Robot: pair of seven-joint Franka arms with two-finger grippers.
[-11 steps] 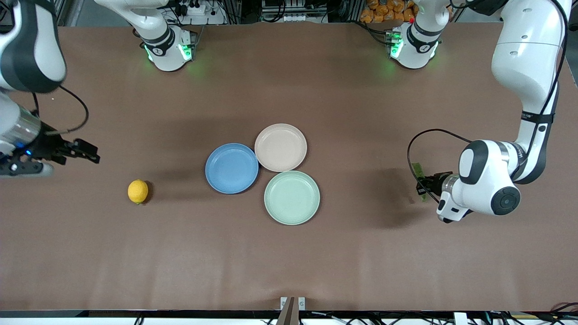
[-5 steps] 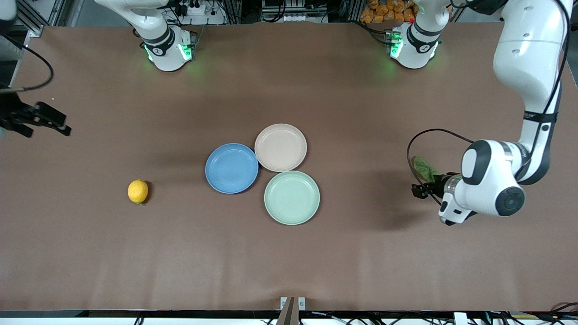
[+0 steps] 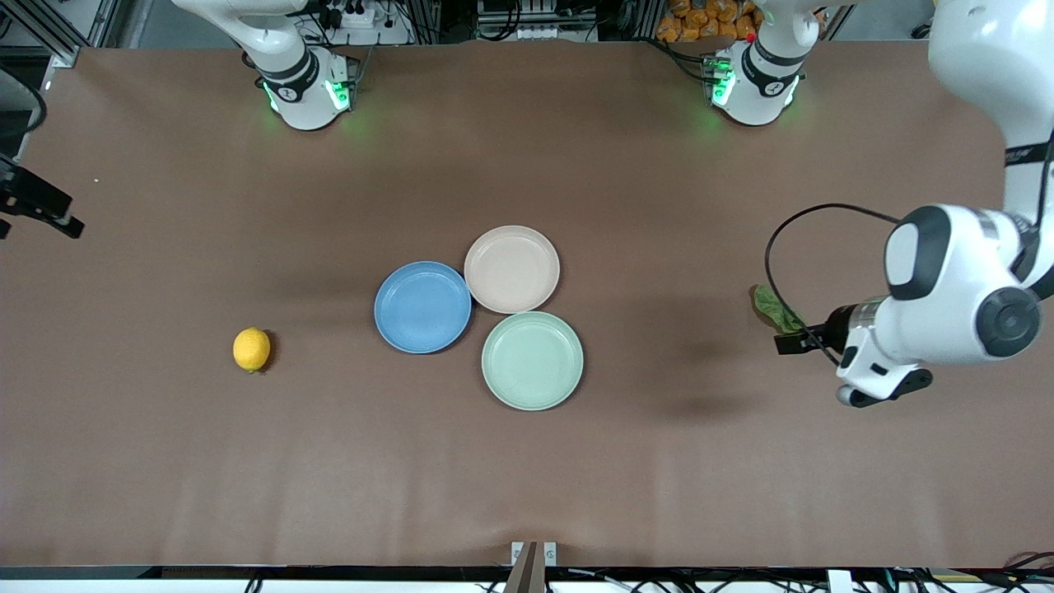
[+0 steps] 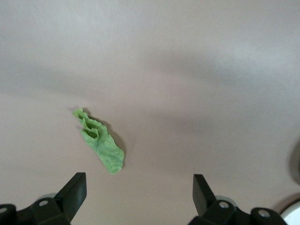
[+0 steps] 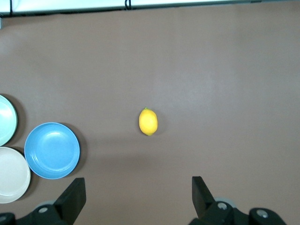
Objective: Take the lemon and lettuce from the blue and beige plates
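Observation:
The lemon (image 3: pixel 251 349) lies on the bare table toward the right arm's end, apart from the plates; it also shows in the right wrist view (image 5: pixel 148 121). The lettuce (image 3: pixel 770 303) lies on the table toward the left arm's end and shows in the left wrist view (image 4: pixel 99 140). The blue plate (image 3: pixel 422 306) and the beige plate (image 3: pixel 511 268) sit empty at mid-table, touching. My left gripper (image 3: pixel 786 342) is open and empty, up in the air beside the lettuce (image 4: pixel 139 187). My right gripper (image 3: pixel 41 231) is open and empty, high over the table's edge (image 5: pixel 138 190).
A pale mint green plate (image 3: pixel 532 360) sits empty against the other two, nearer to the front camera. The arm bases (image 3: pixel 305 91) stand along the table's back edge. In the right wrist view the blue plate (image 5: pixel 52 150) and beige plate (image 5: pixel 11 174) show beside the lemon.
My left gripper let go of the lettuce, which now lies on the table, and drew back toward its end. My right gripper rose and moved away from the lemon toward the table's edge.

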